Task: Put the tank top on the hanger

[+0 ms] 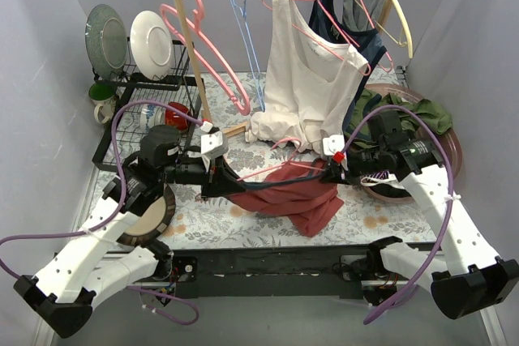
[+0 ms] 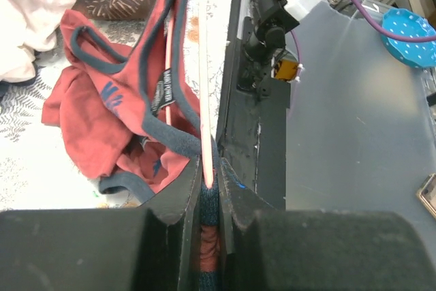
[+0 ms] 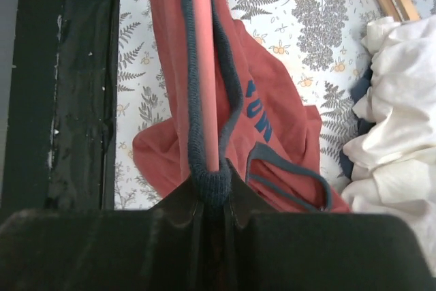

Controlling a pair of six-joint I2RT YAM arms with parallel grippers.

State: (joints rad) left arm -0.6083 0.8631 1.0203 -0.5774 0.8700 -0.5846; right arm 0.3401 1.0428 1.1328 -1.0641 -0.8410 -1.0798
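Left end effector (image 1: pixel 214 186) and right end effector (image 1: pixel 330 171) each clench the rust-red, navy-trimmed cloth tank top (image 1: pixel 285 198) with the thin pink wire hanger (image 3: pixel 203 66).

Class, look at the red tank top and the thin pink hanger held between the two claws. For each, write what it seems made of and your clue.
Red tank top: soft matte knit cloth; it sags in folds and its navy trim shows ribbed stitches. Pink hanger: probably coated wire or plastic, smooth; a thin, straight, evenly coloured rod.
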